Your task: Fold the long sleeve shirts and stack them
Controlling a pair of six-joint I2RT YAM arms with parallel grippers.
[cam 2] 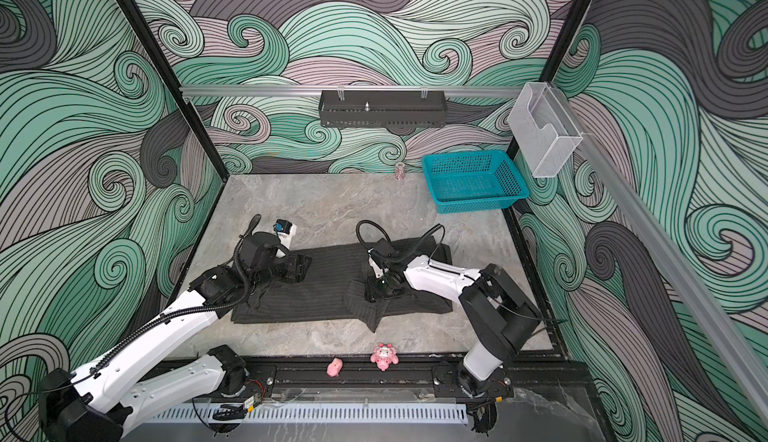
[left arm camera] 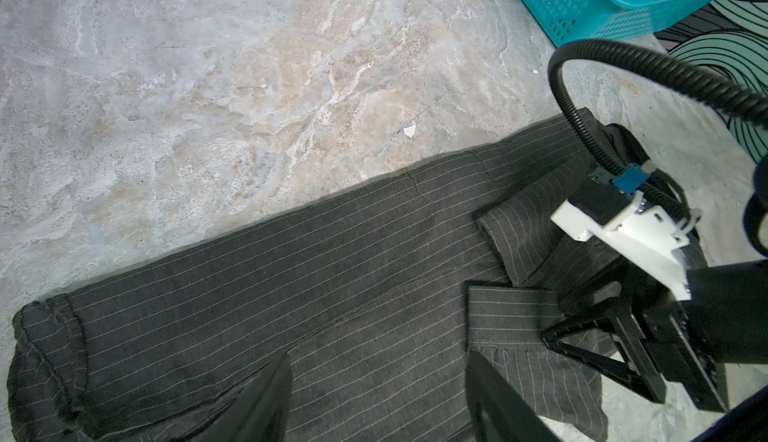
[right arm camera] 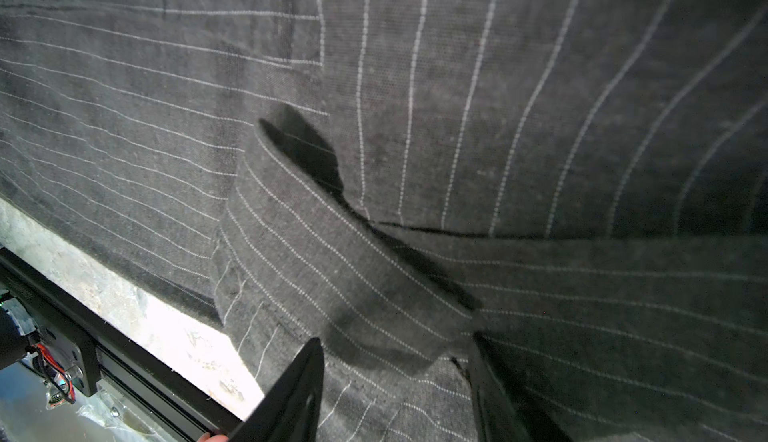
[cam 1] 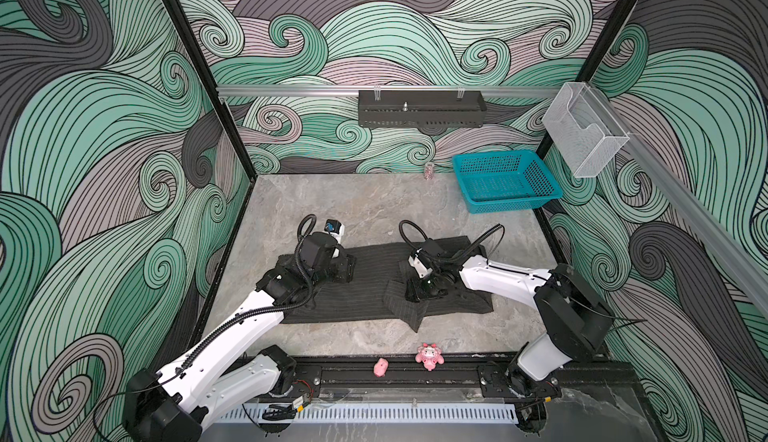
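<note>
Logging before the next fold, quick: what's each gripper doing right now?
Left gripper: open, over the shirt, holding nothing.
Right gripper: open, straddling the shirt's cuff.

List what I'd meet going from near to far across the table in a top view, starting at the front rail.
Pink plush → shirt → teal basket → black shelf on the back wall.

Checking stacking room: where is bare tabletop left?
Widest bare table: between the shirt, back wall and teal basket. Thinner strip: shirt to pink toys. Crowded: left end effector and right end effector over the shirt.
</note>
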